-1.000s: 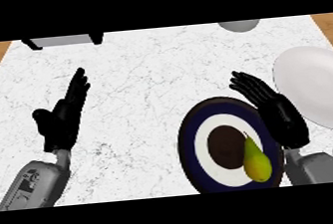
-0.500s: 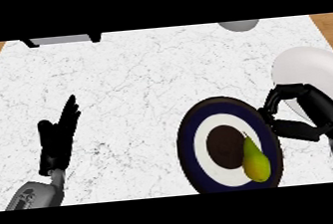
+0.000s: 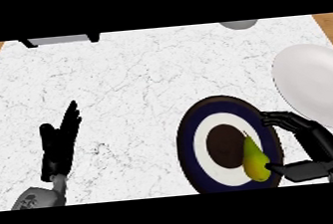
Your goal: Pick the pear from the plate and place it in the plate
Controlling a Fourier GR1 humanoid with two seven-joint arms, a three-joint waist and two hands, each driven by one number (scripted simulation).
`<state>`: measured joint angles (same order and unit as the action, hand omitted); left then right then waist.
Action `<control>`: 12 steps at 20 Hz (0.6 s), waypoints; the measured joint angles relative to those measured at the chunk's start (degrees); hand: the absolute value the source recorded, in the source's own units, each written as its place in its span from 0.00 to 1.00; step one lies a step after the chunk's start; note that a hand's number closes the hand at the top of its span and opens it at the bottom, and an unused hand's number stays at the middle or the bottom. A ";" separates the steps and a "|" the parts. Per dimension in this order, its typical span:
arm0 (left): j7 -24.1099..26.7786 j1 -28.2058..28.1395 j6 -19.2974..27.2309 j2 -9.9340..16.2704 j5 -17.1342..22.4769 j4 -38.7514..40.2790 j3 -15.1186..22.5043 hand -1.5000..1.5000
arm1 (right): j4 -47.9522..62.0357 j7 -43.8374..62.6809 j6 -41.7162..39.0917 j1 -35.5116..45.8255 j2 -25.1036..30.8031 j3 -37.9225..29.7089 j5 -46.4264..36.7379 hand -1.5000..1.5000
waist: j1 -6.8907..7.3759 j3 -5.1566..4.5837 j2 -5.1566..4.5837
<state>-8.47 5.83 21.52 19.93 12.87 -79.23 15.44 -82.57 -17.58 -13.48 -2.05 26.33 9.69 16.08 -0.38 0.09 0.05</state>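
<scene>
Just left of the right hand (image 3: 313,148), the pear (image 3: 255,157) lies on the dark plate (image 3: 194,146). Its fingers (image 3: 285,119) curve apart, holding nothing. They should close gently around the pear's fat middle.

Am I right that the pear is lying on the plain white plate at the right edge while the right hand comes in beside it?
Not quite. The head view shows the pear lying on the dark blue plate with the white ring, not on the plain white plate, which sits farther right. The rest holds: the right hand is beside the pear, fingers curled near it.
</scene>
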 measured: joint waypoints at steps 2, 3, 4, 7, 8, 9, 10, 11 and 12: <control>-0.73 0.46 0.06 -0.18 -0.33 -0.23 0.15 0.50 | 0.81 -1.08 -1.91 0.99 2.62 0.87 -3.22 0.00 | 0.26 -0.01 -0.03; -0.93 0.21 0.25 -0.22 -0.70 -0.68 0.41 0.50 | 1.10 -1.69 -2.54 1.15 4.25 1.07 -5.03 0.00 | 0.38 -0.02 -0.01; -0.95 -0.33 0.37 -0.40 -0.90 -1.01 0.70 0.50 | 0.63 -1.21 -2.03 1.78 5.36 1.57 -7.22 0.00 | 0.50 -0.04 0.02; -0.70 -0.85 -0.06 -0.32 -0.95 -1.20 0.42 0.50 | -0.74 0.58 -1.77 3.60 8.97 2.60 -12.67 0.00 | 0.61 -0.09 0.03; -0.75 -0.76 -0.17 -0.36 -1.11 -1.25 0.49 0.50 | -0.93 1.85 -2.29 4.83 10.23 2.79 -13.92 0.00 | 0.70 -0.11 0.01; -0.80 -1.17 0.01 -0.50 -1.36 -1.61 0.61 0.50 | -1.81 3.37 -2.60 5.61 10.97 3.35 -15.17 0.00 | 0.72 -0.12 0.03; -1.10 -0.99 -0.03 -0.51 -1.44 -1.72 0.48 0.50 | -2.12 4.75 -3.67 6.71 11.97 3.63 -15.92 0.00 | 0.75 -0.12 0.01; -1.45 -0.89 0.33 -0.74 -1.78 -1.79 0.52 0.50 | -2.93 6.86 -4.69 7.90 12.71 4.04 -16.46 0.00 | 0.76 -0.12 0.01; -1.49 -1.13 0.16 -0.69 -1.78 -2.02 0.32 0.50 | -3.41 8.70 -5.75 9.02 13.31 4.32 -16.96 0.00 | 0.79 -0.13 0.01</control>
<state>-9.96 4.70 21.68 19.24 11.09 -81.25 15.75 -85.99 -8.88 -19.23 6.97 39.63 14.02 -0.88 0.42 -0.04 0.06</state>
